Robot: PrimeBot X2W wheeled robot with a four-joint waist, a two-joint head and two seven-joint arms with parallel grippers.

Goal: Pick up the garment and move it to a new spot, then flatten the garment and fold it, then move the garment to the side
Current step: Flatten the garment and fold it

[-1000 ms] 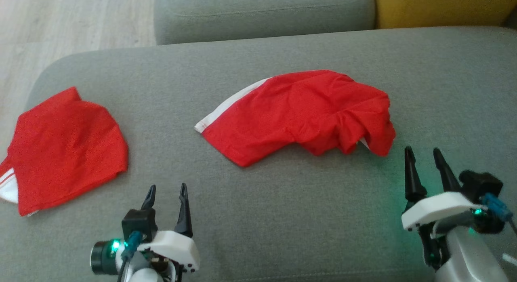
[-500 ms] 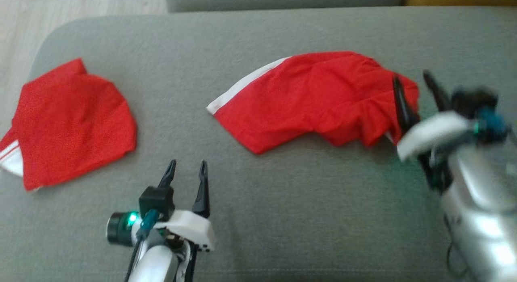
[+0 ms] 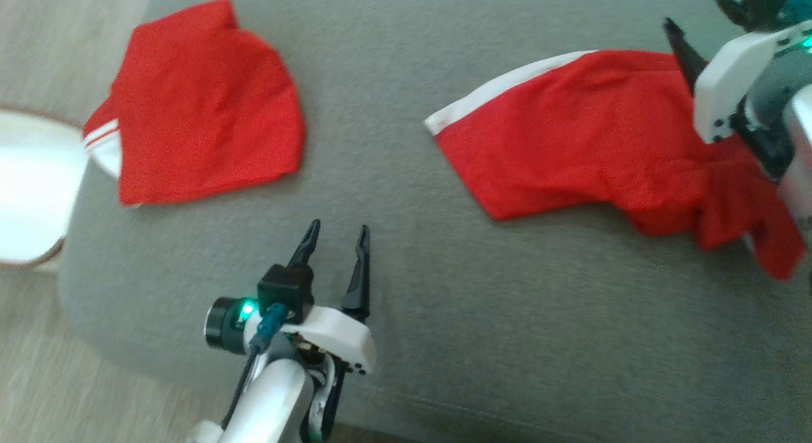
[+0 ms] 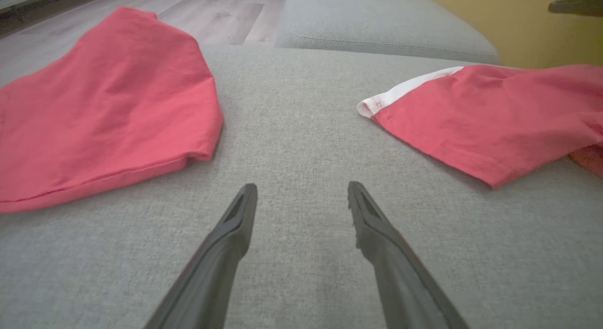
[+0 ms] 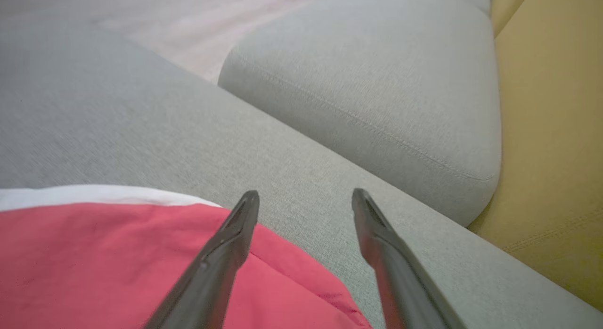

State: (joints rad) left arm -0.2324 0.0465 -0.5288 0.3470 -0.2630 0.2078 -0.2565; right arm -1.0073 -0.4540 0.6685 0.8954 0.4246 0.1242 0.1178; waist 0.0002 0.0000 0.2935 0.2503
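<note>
Red garment (image 3: 590, 138) lies rumpled on the grey sofa seat (image 3: 507, 316). The right gripper (image 5: 305, 193), jaws apart, hovers over its far edge; the left gripper (image 3: 339, 226) is spread and empty. Light, limp cloth, probably best pinched at a hem.

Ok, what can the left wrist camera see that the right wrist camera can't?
Left wrist view: the other red garment, and the left gripper, fingers open above the grey sofa. Right wrist view: the right gripper, fingers open above the far edge of the white-banded garment. Both: that garment, the sofa and the yellow cushion.
</note>
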